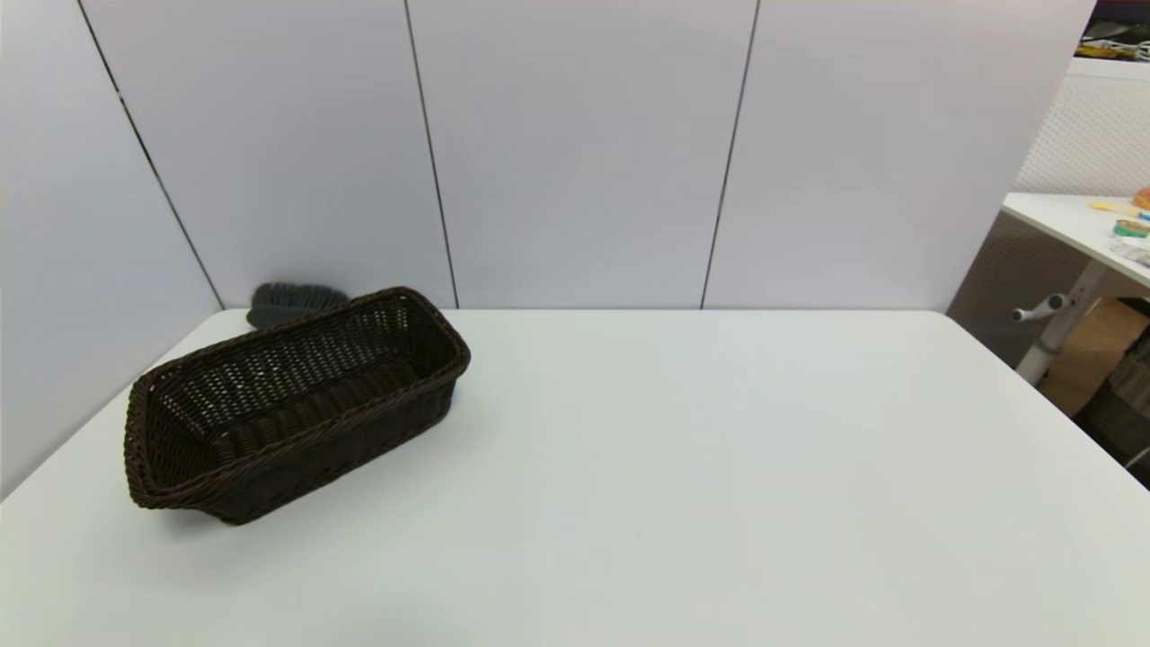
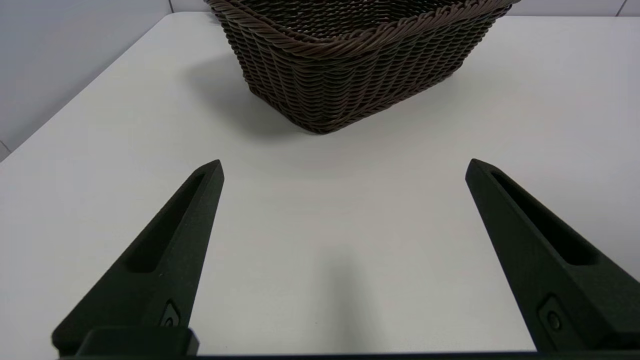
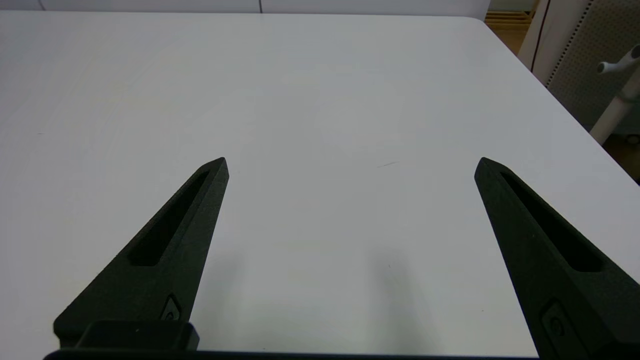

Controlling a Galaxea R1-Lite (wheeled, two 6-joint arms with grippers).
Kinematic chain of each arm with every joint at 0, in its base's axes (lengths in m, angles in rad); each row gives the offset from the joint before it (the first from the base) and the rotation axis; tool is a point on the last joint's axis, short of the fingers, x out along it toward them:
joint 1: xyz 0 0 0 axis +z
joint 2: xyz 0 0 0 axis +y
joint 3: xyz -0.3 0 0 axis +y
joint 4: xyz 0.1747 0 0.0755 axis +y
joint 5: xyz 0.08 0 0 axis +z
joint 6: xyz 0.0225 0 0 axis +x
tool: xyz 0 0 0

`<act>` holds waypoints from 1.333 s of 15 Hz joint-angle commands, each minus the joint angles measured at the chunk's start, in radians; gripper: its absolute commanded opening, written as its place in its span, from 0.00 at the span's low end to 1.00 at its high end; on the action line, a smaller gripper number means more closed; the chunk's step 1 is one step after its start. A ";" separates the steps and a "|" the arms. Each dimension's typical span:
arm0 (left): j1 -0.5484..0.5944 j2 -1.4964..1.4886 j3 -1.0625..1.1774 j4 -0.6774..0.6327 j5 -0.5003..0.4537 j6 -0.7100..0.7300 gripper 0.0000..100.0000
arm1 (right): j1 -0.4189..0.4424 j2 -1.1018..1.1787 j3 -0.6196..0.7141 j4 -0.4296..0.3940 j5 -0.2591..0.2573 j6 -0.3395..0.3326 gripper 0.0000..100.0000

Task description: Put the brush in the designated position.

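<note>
Two spread hands (image 2: 344,167) (image 3: 351,165); one basket (image 1: 296,400); one brush (image 1: 292,301).

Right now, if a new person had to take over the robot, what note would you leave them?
Left gripper: open, holding nothing, low over the white table, facing the near end of the dark brown woven basket.
Right gripper: open, holding nothing, over bare table on the right side.
Hand brush with dark grey bristles: lies at the table's far left edge by the wall, behind the basket; only its bristles show.
Basket: stands on the left of the table, nothing visible inside.
Done: nothing yet; the brush is untouched.
Left: reach past the basket, grasp the brush, put it in its place, probably the basket.
</note>
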 commanded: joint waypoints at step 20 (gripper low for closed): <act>0.001 0.000 0.000 0.000 0.000 0.000 1.00 | 0.000 0.001 0.002 0.002 0.001 -0.003 1.00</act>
